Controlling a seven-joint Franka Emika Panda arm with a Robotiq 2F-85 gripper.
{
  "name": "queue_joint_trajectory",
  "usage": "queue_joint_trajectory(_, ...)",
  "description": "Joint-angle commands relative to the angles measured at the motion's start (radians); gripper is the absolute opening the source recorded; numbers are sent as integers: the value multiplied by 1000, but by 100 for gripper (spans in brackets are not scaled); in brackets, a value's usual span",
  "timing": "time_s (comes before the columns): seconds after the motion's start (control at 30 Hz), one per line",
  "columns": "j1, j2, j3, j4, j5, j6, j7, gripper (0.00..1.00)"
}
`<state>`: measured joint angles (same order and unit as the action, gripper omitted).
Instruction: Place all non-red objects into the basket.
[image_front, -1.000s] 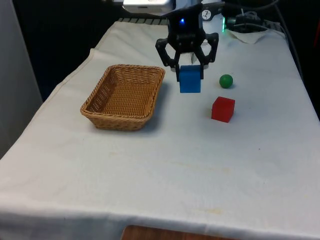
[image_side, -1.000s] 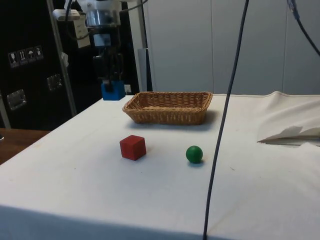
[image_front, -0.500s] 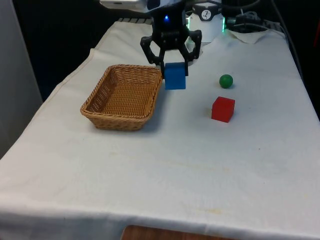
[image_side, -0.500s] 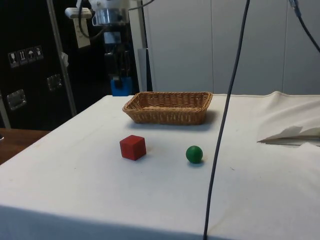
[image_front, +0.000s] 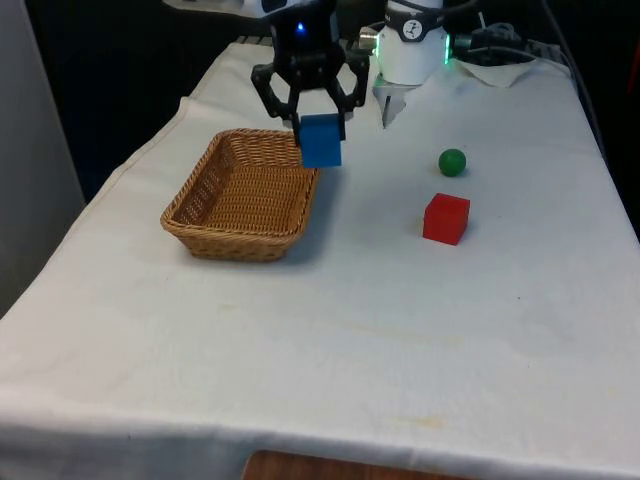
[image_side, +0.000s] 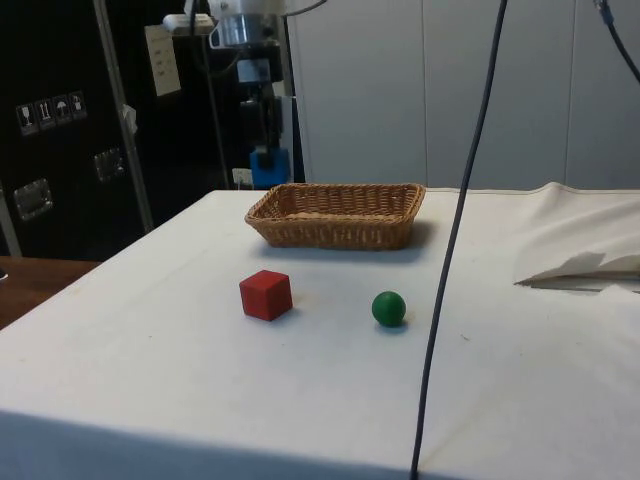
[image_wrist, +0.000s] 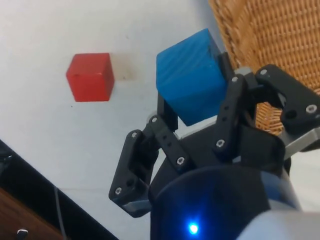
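Observation:
My gripper (image_front: 320, 128) is shut on a blue cube (image_front: 321, 141) and holds it in the air over the wicker basket's (image_front: 246, 193) rim on the front view's right. From the side the blue cube (image_side: 270, 168) hangs above the basket (image_side: 338, 214) at its left end. The wrist view has the blue cube (image_wrist: 191, 83) between the fingers, with the basket (image_wrist: 270, 35) beside it and the red cube (image_wrist: 90, 77) on the cloth below. A green ball (image_front: 452, 161) and a red cube (image_front: 446, 218) rest on the table at the front view's right.
The basket holds nothing that I can see. A crumpled white cloth (image_side: 585, 262) lies on the table at the side view's right, and a dark cable (image_side: 450, 250) hangs down across that view.
The gripper has carried the blue cube toward the front view's left, from beside the green ball to over the basket's rim. The ball and red cube stayed put.

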<state>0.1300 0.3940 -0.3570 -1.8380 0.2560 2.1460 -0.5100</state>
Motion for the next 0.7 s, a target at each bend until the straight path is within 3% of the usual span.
queue_joint_trajectory(0.0,-4,-11,-2,-14,4,12,-15,50)
queue_joint_trajectory(0.23,-6,-22,-41,-41,7,13,-81,50)
queue_joint_trajectory(0.27,-1,-15,-41,-31,1,0,-67,50)
queue_joint_trajectory(0.3,-7,-23,-46,-44,8,13,-90,50)
queue_joint_trajectory(0.53,-11,-13,-86,-55,22,20,-165,50)
queue_joint_trajectory(0.57,-4,-15,-89,-52,14,8,-152,50)
queue_joint_trajectory(0.6,-12,-11,-90,-55,24,22,-173,50)
queue_joint_trajectory(0.67,-14,1,-100,-54,30,32,-196,50)
